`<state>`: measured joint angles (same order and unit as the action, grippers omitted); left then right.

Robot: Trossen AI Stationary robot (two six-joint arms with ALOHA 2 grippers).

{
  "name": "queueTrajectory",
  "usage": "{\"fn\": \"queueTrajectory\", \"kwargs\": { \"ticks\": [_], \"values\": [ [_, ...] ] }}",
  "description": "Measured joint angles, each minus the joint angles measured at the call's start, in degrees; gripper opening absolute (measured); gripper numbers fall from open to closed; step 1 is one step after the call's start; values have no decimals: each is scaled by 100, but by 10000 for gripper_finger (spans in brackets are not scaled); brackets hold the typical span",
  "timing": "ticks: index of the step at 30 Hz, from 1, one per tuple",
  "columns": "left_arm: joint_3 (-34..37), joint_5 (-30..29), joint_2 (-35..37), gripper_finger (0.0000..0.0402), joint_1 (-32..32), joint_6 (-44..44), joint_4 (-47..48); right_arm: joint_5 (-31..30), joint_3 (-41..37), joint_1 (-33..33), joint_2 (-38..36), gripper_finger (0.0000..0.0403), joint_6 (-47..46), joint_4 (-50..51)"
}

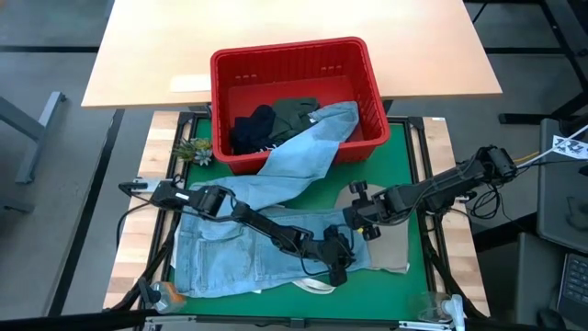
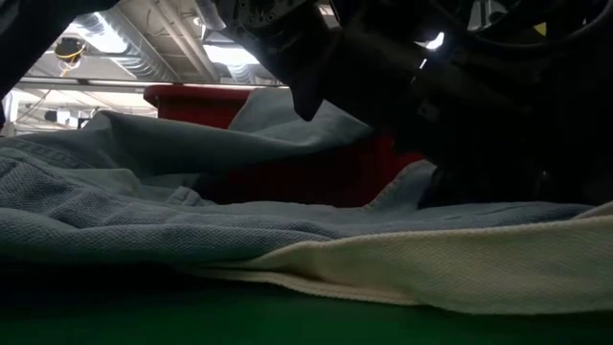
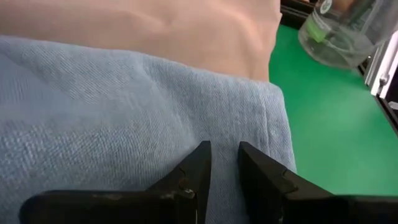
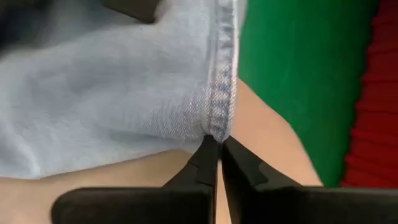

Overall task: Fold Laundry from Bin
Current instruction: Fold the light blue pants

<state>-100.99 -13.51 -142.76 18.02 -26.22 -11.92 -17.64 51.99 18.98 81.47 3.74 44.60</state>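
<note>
Light blue jeans (image 1: pixel 230 253) lie spread on the green mat, one leg (image 1: pixel 312 147) draped up over the front wall of the red bin (image 1: pixel 289 48), which also holds dark garments (image 1: pixel 276 124). A beige cloth (image 1: pixel 390 253) lies under the jeans at the right. My left gripper (image 1: pixel 338 267) reaches in from the left and is part open around the denim near the table's front. My right gripper (image 1: pixel 361 221) comes in from the right and points steeply down, shut, with its tips at the jeans' hem over the beige cloth. My left gripper (image 3: pixel 225 149) has denim (image 3: pixel 224 124) between its two fingertips, close to a folded edge of the jeans (image 3: pixel 280 118). It comes slanting down from the table's left. The cloth lies on the beige cloth beyond the fingers; how many layers it holds, I cannot tell. My right gripper (image 4: pixel 219 140) meets the end of the jeans' stitched hem (image 4: pixel 219 118) with its shut fingertips, steeply from above. The hem is held up above the beige cloth (image 4: pixel 261 143) there. The tips pinch a bit of hem.
A clear plastic bottle (image 3: pixel 342 31) stands at the mat's near right corner. A small green plant (image 1: pixel 191 150) sits left of the bin. Cream cloth (image 2: pixel 460 268) shows at the front under the jeans. Bare green mat (image 3: pixel 336 124) lies to the right of the jeans.
</note>
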Motion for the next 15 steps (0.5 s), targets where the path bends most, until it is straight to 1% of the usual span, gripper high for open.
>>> {"fn": "queueTrajectory", "kwargs": {
  "ticks": [4,10,12,15],
  "values": [
    [4,54,0,77,2,0,13,-514,0,2,0,14,24,2],
    [11,54,0,77,4,-2,22,-1123,0,7,0,14,524,-5],
    [11,52,0,78,2,-1,26,-1264,0,7,0,14,731,-6],
    [11,54,0,78,2,-2,26,-1272,0,7,0,14,871,-2]
  ]
}}
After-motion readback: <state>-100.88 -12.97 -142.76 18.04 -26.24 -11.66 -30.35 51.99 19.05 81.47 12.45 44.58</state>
